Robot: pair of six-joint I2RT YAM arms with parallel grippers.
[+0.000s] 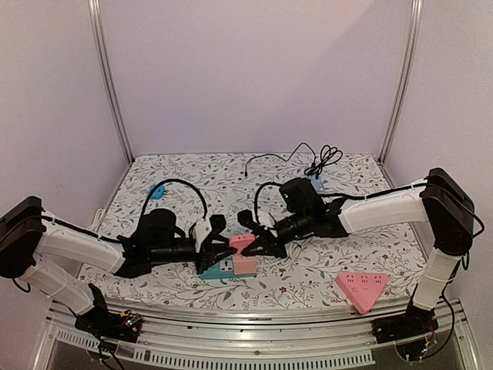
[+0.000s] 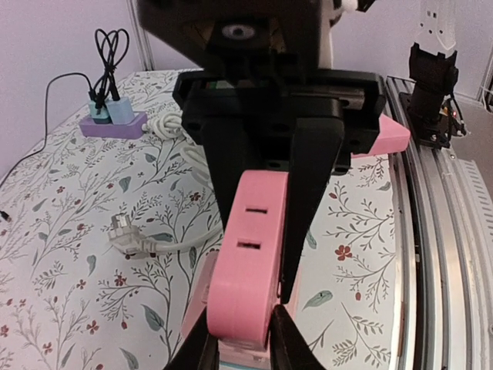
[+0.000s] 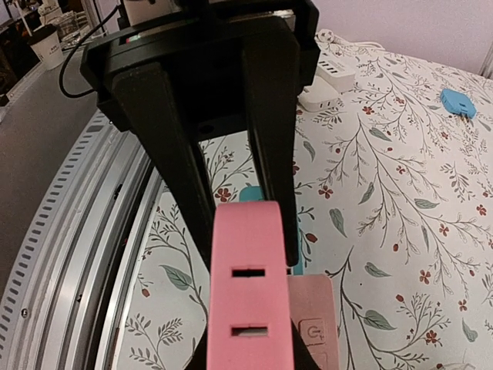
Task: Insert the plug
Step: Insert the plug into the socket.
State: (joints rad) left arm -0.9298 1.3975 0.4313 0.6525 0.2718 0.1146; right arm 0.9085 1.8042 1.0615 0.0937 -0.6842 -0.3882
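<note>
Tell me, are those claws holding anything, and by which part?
The right claw pinches the pink plug by its sides, near one end. The left claw straddles the other end; whether it grips cannot be told.

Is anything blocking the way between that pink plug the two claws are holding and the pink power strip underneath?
Nothing visible does. The pink plug stands right above the pink power strip, with the left gripper and right gripper clasping its sides. Whether plug and strip already touch is hidden.

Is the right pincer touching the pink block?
Touching. In the right wrist view, the right pincer squeezes the pink block between its fingers.
</note>
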